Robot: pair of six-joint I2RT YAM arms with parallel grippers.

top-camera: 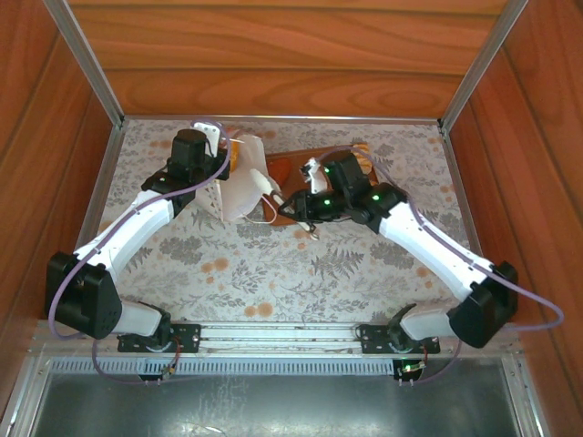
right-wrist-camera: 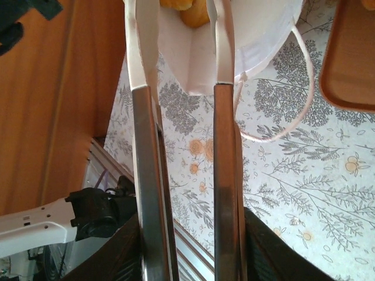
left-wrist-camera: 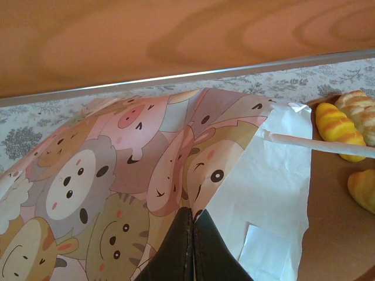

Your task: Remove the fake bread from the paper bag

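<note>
Sitting on the flowered tabletop (top-camera: 228, 264), the paper bag (top-camera: 239, 196) is being pinched at its printed side by the shut left hand (left-wrist-camera: 191, 246). Several loaves (left-wrist-camera: 334, 126) are already lying on the brown board (left-wrist-camera: 334, 222). The right hand (right-wrist-camera: 184, 35) is poised with tongs reaching into the bag's mouth toward remaining fake bread (right-wrist-camera: 193, 14). The tongs are still open.

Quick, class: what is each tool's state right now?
Left tool: closed, pinching the white cartoon-animal paper bag.
Right tool: holding open tongs toward a glossy orange toy bread.
</note>
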